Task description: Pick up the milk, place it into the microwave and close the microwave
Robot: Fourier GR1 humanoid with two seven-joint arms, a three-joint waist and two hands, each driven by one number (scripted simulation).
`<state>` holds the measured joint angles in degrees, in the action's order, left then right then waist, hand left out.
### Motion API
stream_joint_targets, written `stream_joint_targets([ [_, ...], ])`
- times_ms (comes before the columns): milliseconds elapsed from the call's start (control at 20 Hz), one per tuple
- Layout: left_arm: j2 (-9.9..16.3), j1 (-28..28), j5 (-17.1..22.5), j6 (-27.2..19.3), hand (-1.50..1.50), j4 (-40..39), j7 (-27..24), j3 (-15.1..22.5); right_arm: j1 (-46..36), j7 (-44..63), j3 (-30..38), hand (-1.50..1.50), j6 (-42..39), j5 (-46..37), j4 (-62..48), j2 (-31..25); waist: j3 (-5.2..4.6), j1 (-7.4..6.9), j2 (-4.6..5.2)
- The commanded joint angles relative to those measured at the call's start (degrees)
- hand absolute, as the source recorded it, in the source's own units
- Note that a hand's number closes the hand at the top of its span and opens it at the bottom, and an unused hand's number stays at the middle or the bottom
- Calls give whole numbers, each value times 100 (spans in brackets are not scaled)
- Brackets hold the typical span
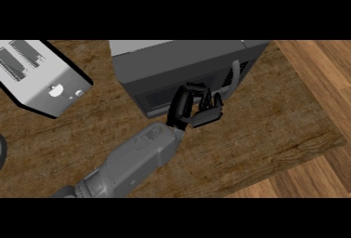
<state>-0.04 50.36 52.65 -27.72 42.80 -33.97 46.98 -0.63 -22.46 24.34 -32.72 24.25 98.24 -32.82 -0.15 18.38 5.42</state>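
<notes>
The dark grey microwave [185, 60] stands at the back of the wooden counter, its door [161, 97] flat against the body and its pale handle [234, 74] at the right. No milk shows anywhere. My left hand [195, 108] is right in front of the door's lower part, fingers curled, holding nothing. Its grey forearm [133, 160] comes in from the lower left. Whether the fingers touch the door I cannot tell. My right hand is out of the picture.
A silver toaster [41, 76] sits at the back left. A dark rounded object [2, 151] pokes in at the left edge. The counter's edge [322, 116] runs diagonally on the right, with lighter wooden floor beyond.
</notes>
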Motion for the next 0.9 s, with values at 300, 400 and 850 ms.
stream_joint_targets([
  [300,4,542,274,31,150,-385,-245,-197,-267,8,290,-150,-58,-100,-240,-481,3,87,36],
  [400,4,628,362,33,150,-401,-227,-249,-309,28,315,-150,-71,-171,-300,-589,5,32,41],
  [850,4,582,545,52,150,-447,-486,-43,-490,-15,349,-150,-298,115,-734,-668,20,-3,75],
])
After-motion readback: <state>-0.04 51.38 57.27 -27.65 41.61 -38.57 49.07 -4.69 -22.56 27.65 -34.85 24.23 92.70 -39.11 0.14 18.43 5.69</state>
